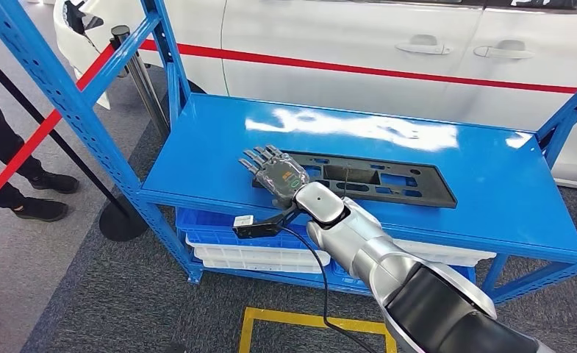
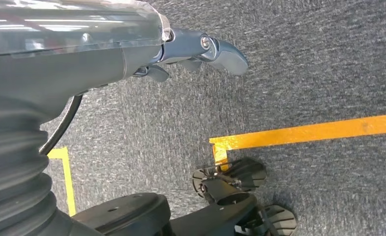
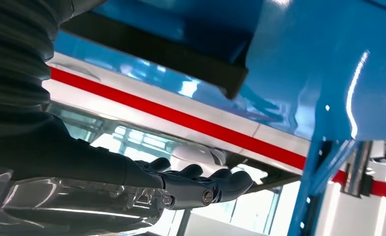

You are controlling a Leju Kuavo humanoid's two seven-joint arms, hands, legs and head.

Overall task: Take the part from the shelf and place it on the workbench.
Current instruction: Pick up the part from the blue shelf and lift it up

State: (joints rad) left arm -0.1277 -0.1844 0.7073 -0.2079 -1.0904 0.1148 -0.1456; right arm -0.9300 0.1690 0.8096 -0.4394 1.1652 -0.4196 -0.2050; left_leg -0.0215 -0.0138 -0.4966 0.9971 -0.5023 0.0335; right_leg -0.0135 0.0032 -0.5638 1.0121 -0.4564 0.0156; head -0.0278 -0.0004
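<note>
1. R hand reached out over the part's left end, palm down, fingers straight and slightly apart, gripping nothing.
2. Flat black plastic slotted part lying on glossy blue metal shelf.
3. L hand hanging over grey carpet, fingers loosely apart, empty.

Silver right arm with black upper sleeve, clear-backed right hand with dark fingers, black cable behind the wrist, left hand grey-thumbed, ribbed grey cover.

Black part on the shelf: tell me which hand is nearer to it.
Right. The right hand is stretched out flat over the left end of the black part on the blue shelf. The left hand hangs low over the grey carpet, away from the shelf.
</note>
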